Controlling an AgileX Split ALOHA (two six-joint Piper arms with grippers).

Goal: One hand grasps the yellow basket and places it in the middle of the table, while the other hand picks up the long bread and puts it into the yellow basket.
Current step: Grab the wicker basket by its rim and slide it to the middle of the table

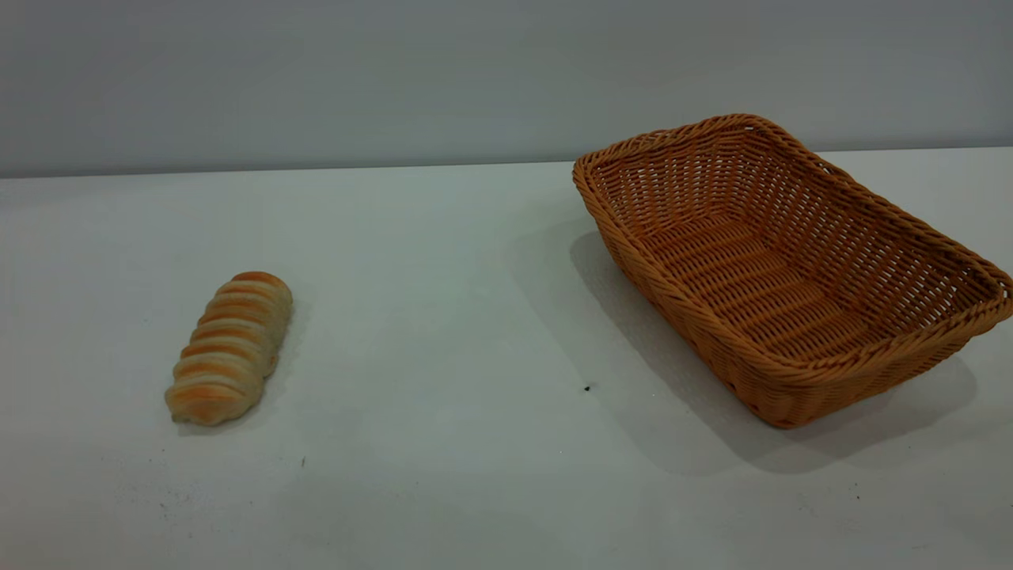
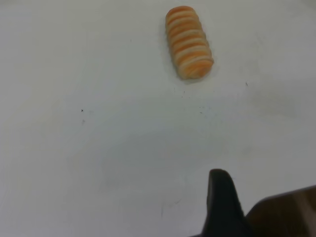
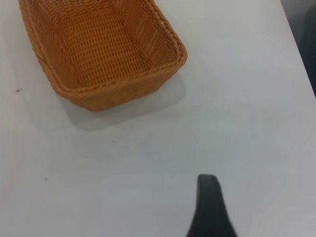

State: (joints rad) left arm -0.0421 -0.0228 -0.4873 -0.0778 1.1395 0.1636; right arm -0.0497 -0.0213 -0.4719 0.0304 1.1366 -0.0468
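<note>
two things rest well apart on our tabletop (image 1: 443, 332): long bread (image 1: 229, 348) left, yellow basket (image 1: 791, 269) right; both end effectors are empty, but we cannot tell whether either is open or closed.

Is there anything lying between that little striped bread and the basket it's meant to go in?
Nothing visible. Only bare table lies between the long bread on the left and the empty yellow basket on the right.

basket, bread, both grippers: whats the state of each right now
yellow basket: upright on the table's right side, empty, ungrasped.
long bread: lying flat on the table, left side, untouched.
left gripper: above the table, short of the bread, holding nothing.
right gripper: above bare table, short of the basket, holding nothing.
</note>
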